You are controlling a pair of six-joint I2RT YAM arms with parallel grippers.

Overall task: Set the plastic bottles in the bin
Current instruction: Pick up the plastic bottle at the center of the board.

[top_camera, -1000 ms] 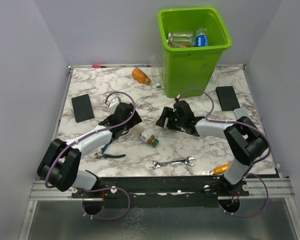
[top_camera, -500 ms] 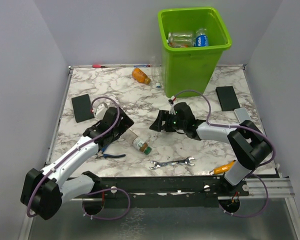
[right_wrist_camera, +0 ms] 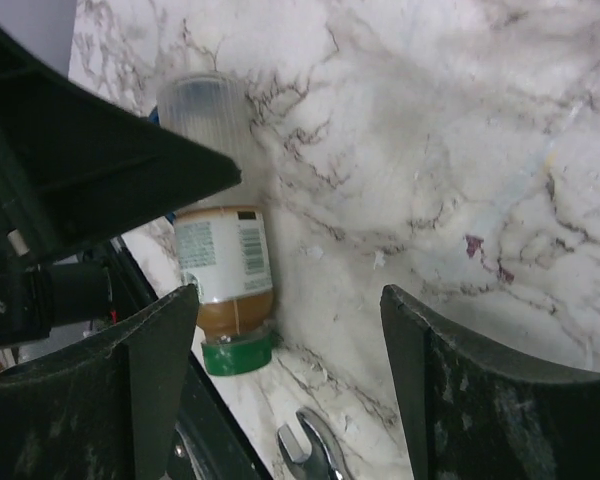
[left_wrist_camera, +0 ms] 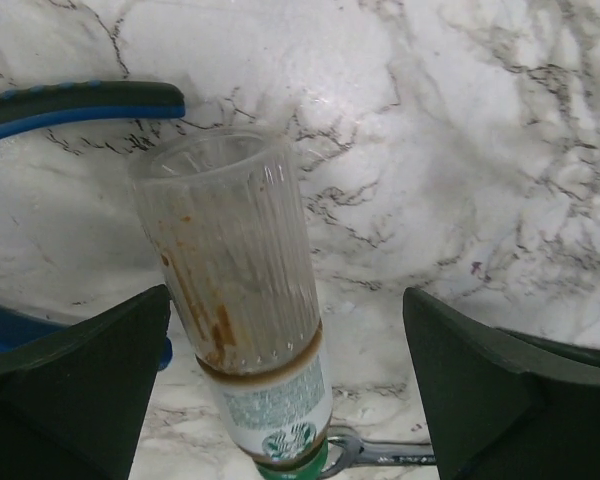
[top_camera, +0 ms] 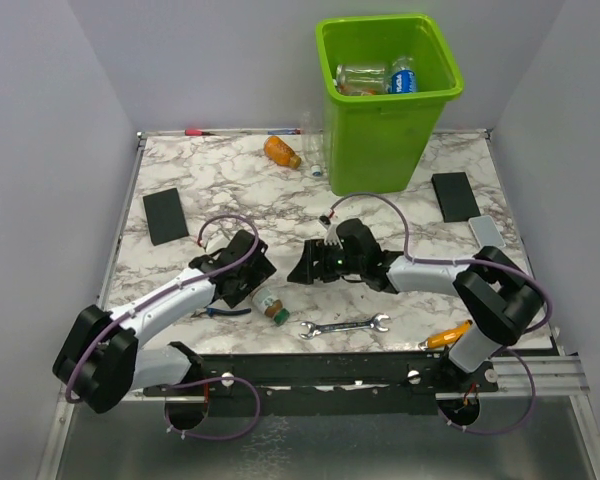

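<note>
The green-capped bottle [top_camera: 270,302] slid a bit further from the bin [top_camera: 380,135] than half a second ago. It's lying on the worktop [top_camera: 280,205] between the wide-spread fingers of my left claw [top_camera: 252,285] (not gripped). The right claw [right_wrist_camera: 290,300], also wide and empty, crept closer.

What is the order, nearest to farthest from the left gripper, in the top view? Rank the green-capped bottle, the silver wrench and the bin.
From the left gripper:
1. green-capped bottle, lying right at its open jaws, near the front edge.
2. silver wrench, further right along the front edge.
3. bin, at the far edge of the table, to the right.
</note>
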